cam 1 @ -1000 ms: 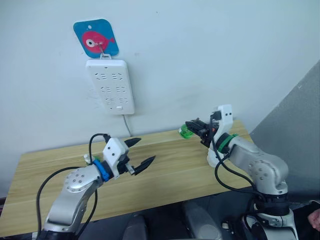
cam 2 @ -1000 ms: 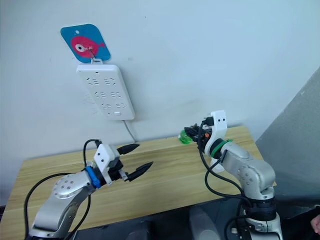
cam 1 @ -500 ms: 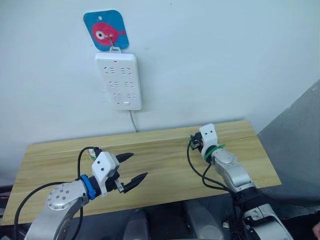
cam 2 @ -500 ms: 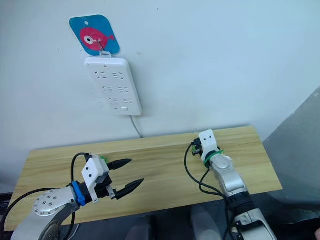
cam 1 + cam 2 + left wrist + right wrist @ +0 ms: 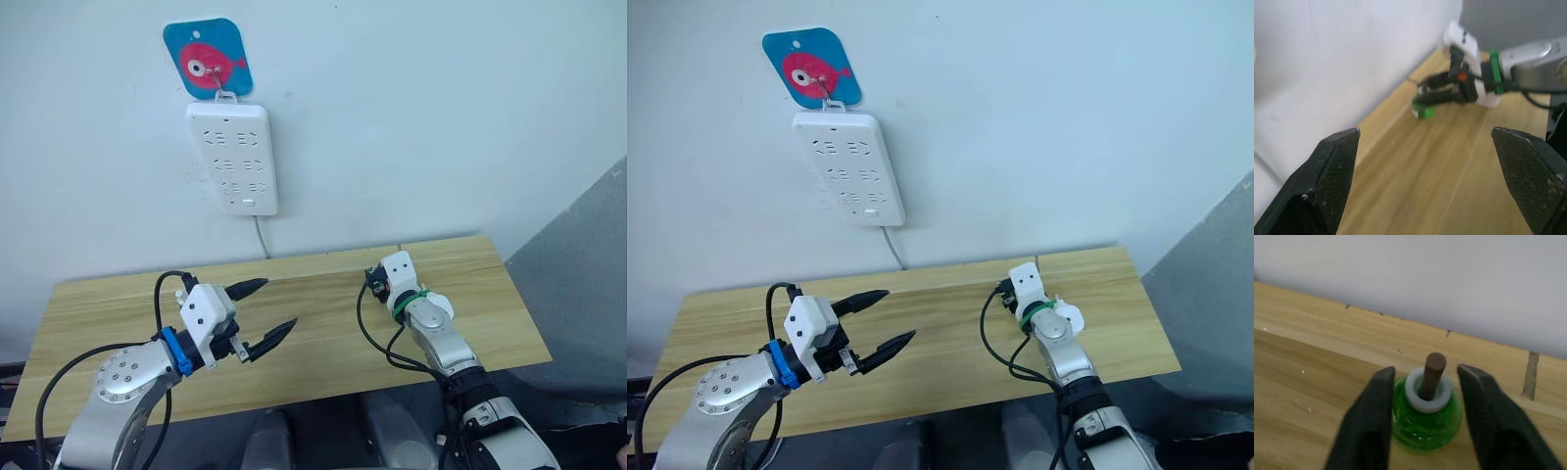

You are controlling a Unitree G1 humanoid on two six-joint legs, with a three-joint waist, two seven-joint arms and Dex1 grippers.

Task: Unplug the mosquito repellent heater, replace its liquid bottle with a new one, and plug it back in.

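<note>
two jaws: right gripper (image 5: 1422, 426) releasing green bottle (image 5: 1425, 418) near wall, left gripper (image 5: 263, 311) agape over table (image 5: 323, 323)

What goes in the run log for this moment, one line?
right gripper: opening around green bottle, upright on table | left gripper: open, nothing held | power strip: on wall

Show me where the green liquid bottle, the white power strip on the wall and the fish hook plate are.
Green liquid bottle (image 5: 1425, 421): right wrist view, on its glass belly.
White power strip (image 5: 233, 157): left eye view, on its socket face.
Blue plate with red fish (image 5: 206, 58): left eye view, on the fish.
</note>
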